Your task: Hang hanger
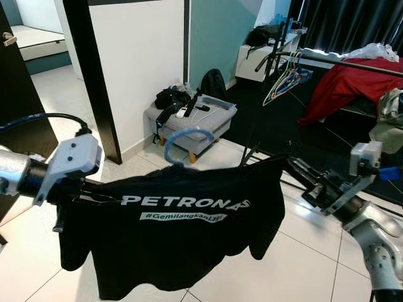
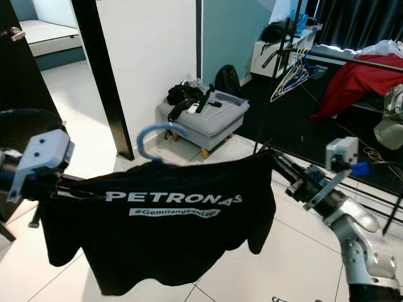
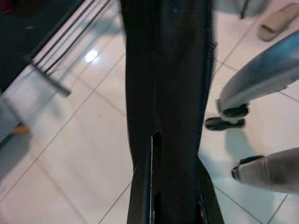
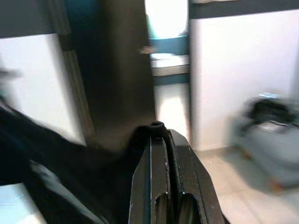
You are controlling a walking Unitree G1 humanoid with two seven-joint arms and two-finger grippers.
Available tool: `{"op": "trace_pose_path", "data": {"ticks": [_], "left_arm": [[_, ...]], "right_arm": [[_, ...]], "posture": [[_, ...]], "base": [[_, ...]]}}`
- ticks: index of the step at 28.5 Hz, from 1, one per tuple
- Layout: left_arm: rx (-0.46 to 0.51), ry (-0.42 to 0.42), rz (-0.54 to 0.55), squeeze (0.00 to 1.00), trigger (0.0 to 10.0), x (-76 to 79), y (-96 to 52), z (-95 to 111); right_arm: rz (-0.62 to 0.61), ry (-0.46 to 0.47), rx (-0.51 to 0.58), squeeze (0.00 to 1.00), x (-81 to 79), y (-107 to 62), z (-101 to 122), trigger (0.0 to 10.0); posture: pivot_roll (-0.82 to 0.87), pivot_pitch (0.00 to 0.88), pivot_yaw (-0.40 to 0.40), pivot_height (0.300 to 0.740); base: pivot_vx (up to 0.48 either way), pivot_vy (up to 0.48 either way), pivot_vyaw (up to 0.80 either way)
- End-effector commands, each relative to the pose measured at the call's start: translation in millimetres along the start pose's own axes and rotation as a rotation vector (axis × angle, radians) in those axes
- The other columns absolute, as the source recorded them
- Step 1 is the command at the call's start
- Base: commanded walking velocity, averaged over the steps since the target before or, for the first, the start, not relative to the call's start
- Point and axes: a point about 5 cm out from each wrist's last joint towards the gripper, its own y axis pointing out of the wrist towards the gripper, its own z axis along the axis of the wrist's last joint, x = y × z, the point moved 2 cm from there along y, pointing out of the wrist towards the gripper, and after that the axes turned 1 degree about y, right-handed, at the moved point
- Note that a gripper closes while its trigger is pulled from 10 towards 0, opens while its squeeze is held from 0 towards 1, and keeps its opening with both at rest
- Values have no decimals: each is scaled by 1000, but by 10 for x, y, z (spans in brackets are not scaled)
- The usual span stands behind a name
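Observation:
A black PETRONAS shirt [image 1: 182, 220] hangs on a blue hanger whose hook [image 1: 184, 141] stands up above the collar. I hold it stretched between both arms at chest height. My left gripper [image 1: 88, 192] is shut on the shirt's left shoulder, its fingers [image 3: 140, 196] buried in the black cloth. My right gripper [image 1: 283, 162] is shut on the right shoulder, fingertips [image 4: 156, 127] pressed together at the cloth's edge. The clothes rail [image 1: 352, 63] runs across the far right, with several empty hangers [image 1: 286, 78] on it, well beyond the shirt.
A grey ottoman [image 1: 217, 123] with bags and remotes stands straight ahead by the white wall [image 1: 138, 56]. A black door post [image 1: 94, 75] rises at the left. Red cloth [image 1: 352, 88] lies on the bed beyond the rail. The rack's base bars [image 1: 261, 151] lie on the tiles.

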Motion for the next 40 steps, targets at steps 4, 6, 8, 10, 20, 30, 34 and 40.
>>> {"op": "trace_pose_path", "data": {"ticks": [4,6,8,10,20,30,34,40], "left_arm": [[52,38,-48,0,10000,53,376,43],[58,40,-54,0,10000,63,417,48],[58,42,-61,0,10000,67,455,43],[56,42,-57,0,10000,67,462,32],[-36,7,48,0,10000,12,273,-176],[-46,-1,97,0,10000,-31,135,-202],[1,-5,68,0,10000,13,248,-151],[51,-18,17,0,10000,121,471,-135]], "right_arm": [[419,-26,-43,0,-630,444,64,0],[479,-39,-46,0,-699,487,110,0],[529,-62,-46,0,-728,529,194,0],[544,-80,-50,0,-720,537,236,0],[435,-226,-244,0,-339,306,211,0],[318,-307,-456,0,-87,75,-19,10000],[319,-281,-386,0,-122,185,43,10000],[301,-312,-309,0,-97,317,130,8784]], "posture": [[-22,0,-15,740],[-20,0,-18,740],[-18,0,-23,740],[-17,0,-24,740],[-8,0,-38,740],[-13,0,-34,740],[-15,0,-36,740],[-16,0,-40,740]], "base": [[0,0,0],[0,0,0],[0,0,0],[0,0,0],[0,0,0],[0,0,0],[0,0,0],[0,0,0]]}}
